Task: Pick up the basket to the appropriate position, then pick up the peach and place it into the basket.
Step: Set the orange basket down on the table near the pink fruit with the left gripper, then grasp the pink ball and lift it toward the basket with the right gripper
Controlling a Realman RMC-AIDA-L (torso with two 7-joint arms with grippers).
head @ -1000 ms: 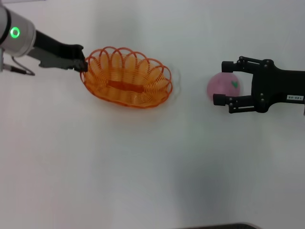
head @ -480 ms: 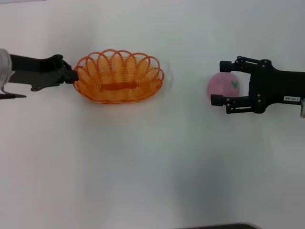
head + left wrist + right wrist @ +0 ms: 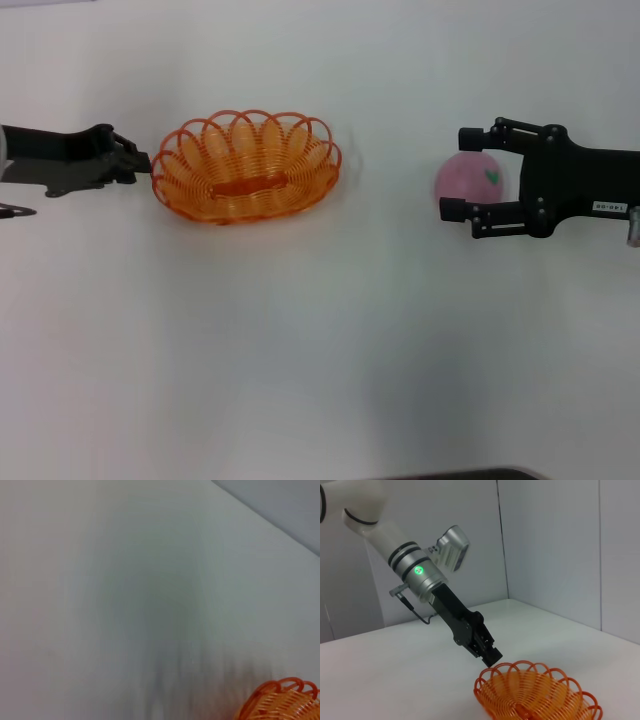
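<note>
The orange wire basket sits upright on the white table, left of centre. It also shows in the right wrist view, and its rim shows in the left wrist view. My left gripper is at the basket's left rim, also in the right wrist view; I cannot tell whether it touches the rim. The pink peach with a green stem mark lies on the table at the right. My right gripper is open above the peach, not closed on it.
The white table stretches bare in front of the basket and the peach. Grey walls stand behind the table in the right wrist view. A dark edge shows at the table's near side.
My left gripper has moved left and toward me, and the basket moved left with it and levelled out. The right gripper and the peach have stayed in place.
</note>
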